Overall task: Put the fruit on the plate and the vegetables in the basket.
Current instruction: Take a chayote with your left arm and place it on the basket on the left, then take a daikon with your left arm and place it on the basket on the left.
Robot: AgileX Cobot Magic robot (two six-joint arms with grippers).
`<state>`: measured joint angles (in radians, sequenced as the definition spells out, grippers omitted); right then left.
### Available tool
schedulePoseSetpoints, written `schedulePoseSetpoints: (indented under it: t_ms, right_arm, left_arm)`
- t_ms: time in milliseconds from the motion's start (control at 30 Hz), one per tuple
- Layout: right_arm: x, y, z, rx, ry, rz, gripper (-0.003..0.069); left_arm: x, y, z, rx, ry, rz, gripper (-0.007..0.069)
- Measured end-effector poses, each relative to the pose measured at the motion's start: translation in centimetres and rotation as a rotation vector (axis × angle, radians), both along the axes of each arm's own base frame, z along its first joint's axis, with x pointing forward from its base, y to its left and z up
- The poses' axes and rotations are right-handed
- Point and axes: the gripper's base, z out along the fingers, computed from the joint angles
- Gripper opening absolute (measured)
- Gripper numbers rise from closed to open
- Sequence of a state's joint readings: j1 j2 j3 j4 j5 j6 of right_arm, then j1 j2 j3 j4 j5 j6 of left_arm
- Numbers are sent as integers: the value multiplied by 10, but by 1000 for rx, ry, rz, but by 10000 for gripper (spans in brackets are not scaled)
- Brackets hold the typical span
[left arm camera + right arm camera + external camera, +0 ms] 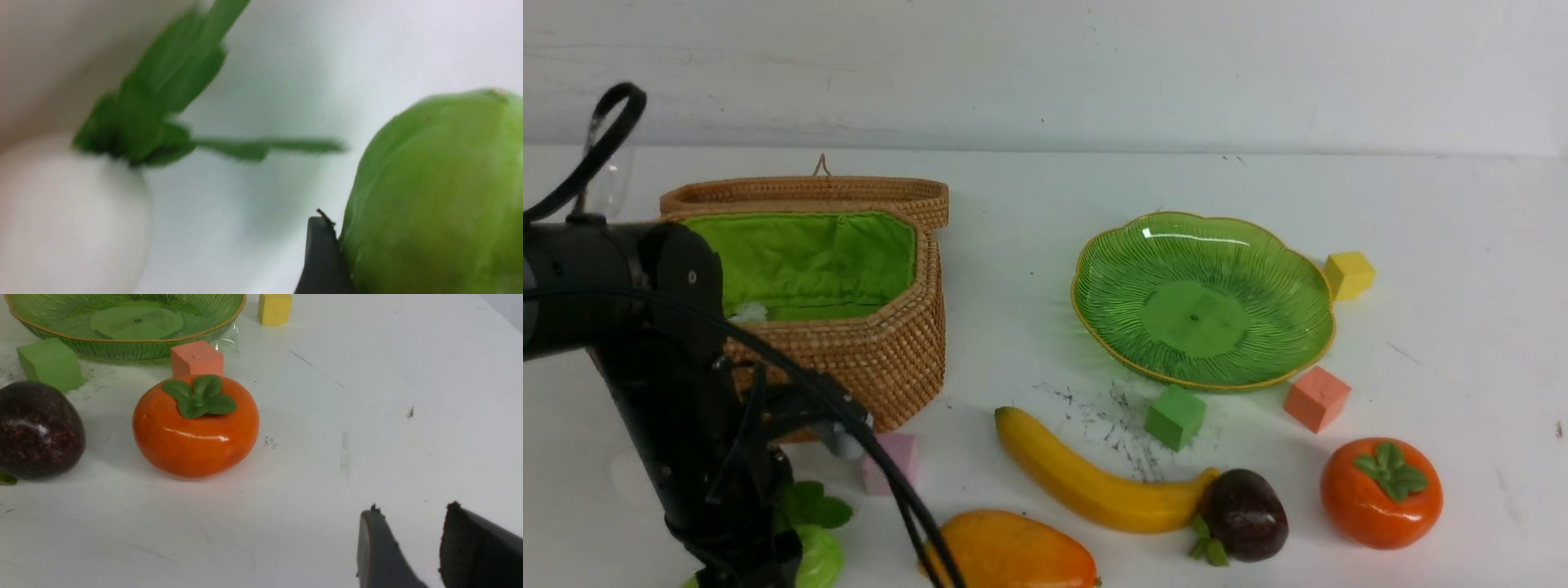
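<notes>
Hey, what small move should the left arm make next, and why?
Probably keep the left tool closed on the pale green vegetable and lift it. One finger rests against its side, the white radish lies apart beside it, and the open basket stands just beyond.

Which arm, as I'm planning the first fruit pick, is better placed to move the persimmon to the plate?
Right, probably. The right gripper is open and empty on the same side as the persimmon, near the plate. The left arm is down at the pale green vegetable by the basket.
</notes>
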<state>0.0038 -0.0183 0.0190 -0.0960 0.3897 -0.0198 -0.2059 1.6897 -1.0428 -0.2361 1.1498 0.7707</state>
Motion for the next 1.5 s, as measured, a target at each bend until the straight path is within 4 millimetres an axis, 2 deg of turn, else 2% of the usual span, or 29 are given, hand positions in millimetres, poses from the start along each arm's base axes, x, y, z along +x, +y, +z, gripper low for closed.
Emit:
schedulePoseSetpoints:
  t_ms: [167, 200, 233, 333, 400, 500, 633, 833, 1000, 1100, 1167, 1333, 1500]
  right_arm:
    - [0, 0, 0, 0, 0, 0, 241]
    - [0, 0, 0, 0, 0, 0, 241]
    - [0, 0, 0, 0, 0, 0, 241]
    - [0, 0, 0, 0, 0, 0, 241]
    - [0, 0, 0, 0, 0, 0, 241]
    - [0, 0, 0, -1, 0, 0, 241]
    - [0, 0, 0, -3, 1, 0, 241]
    - [0, 0, 0, -3, 1, 0, 241]
    - [0, 0, 0, -3, 1, 0, 241]
    - [0, 0, 0, -3, 1, 0, 241]
    - [0, 0, 0, -3, 1, 0, 241]
    - [0, 0, 0, -3, 1, 0, 241]
    - [0, 0, 0, -3, 1, 0, 241]
  left_arm:
    - [17, -7, 47, -68, -146, -52, 451]
    - [24, -8, 70, -79, -232, -68, 451]
    - [27, -8, 81, -78, -270, -74, 451]
    - [41, -4, 131, -39, -472, -99, 451]
    - [51, -1, 154, 7, -604, -102, 451]
    - [64, 6, 172, 91, -773, -87, 451]
    - [79, 10, 168, 153, -860, -43, 451]
    - [104, 9, 142, 160, -845, 75, 451]
    - [112, 7, 130, 148, -830, 134, 470]
    - [112, 7, 130, 129, -824, 200, 602]
    - [112, 7, 131, 117, -820, 245, 651]
    - [111, 8, 132, 92, -803, 368, 667]
    - [90, 19, 147, 128, -715, 639, 636]
